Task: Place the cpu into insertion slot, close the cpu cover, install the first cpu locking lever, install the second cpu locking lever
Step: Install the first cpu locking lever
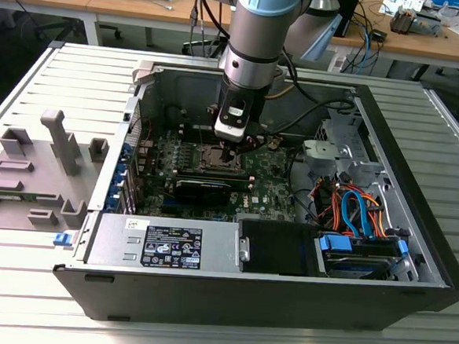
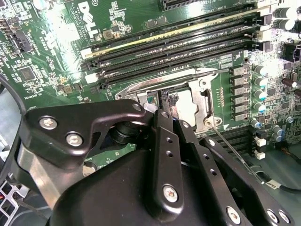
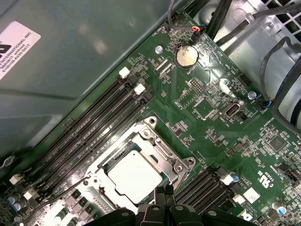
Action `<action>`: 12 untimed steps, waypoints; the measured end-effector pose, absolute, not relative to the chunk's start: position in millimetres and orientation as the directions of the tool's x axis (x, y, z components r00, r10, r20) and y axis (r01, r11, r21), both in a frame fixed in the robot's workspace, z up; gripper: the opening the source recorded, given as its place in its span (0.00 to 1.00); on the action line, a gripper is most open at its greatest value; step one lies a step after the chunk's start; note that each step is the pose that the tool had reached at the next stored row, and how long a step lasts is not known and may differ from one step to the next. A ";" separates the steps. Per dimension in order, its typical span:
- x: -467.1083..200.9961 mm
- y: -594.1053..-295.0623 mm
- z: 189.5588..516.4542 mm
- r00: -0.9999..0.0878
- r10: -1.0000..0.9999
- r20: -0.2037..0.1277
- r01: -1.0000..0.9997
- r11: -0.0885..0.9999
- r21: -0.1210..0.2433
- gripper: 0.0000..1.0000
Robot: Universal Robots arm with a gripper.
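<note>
The small square cpu with its silvery metal top [image 3: 135, 175] lies seated in the dark square insertion slot [image 1: 219, 159] on the green motherboard [image 3: 207, 108]. In the first wrist view the thin silvery cpu cover frame [image 3: 162, 151] seems to lie down around it, the chip showing through its window. The black gripper [image 3: 165, 200] hangs right at the socket's edge. Its fingertips are drawn together with nothing between them, so it looks set to push rather than to grasp. That suggests the lever work is in hand. To do it well, the tip should bear on the lever's handle end, swing it down flat, then sideways under its catch, and press on neither the chip nor the long black memory slots [image 3: 94, 127] just beside the socket. A thin wire locking lever [image 2: 235, 155] slants away from the socket's corner in the second wrist view. Whether it is hooked cannot be told. The gripper's own body hides the near side of the socket there, and the second lever is hard to pick out.
</note>
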State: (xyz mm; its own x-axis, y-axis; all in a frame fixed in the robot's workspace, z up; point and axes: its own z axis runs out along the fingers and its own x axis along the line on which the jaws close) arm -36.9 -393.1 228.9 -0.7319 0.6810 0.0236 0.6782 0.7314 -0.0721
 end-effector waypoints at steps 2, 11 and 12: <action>-36.9 -393.1 228.9 -0.734 0.679 0.024 0.676 0.734 -0.072 0.11; -36.9 -393.1 228.9 -0.749 0.662 0.024 0.659 0.749 -0.071 0.11; -36.9 -393.1 228.9 -0.750 0.661 0.024 0.658 0.750 -0.071 0.11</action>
State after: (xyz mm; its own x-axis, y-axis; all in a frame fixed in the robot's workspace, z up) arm -36.9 -393.1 228.9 -0.7502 0.6608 0.0243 0.6580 0.7497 -0.0714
